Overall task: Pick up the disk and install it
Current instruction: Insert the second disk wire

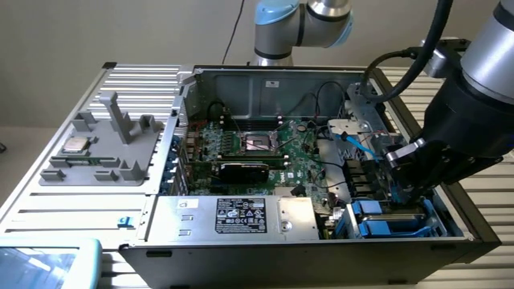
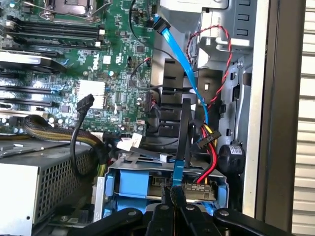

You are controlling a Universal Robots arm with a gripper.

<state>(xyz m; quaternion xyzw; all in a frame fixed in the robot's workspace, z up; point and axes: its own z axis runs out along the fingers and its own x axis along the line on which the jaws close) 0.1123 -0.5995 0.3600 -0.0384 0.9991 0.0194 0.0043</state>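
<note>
Disk (image 2: 147,184) sits in its blue bracket in the bay beside the power supply (image 1: 233,218). Gripper (image 2: 183,209) fingers are pressed together above it. Rigid, dense, shock-sensitive; grip by the bracket edges.

Exterior view high over open computer case (image 1: 321,241); wrist view close inside.
</note>
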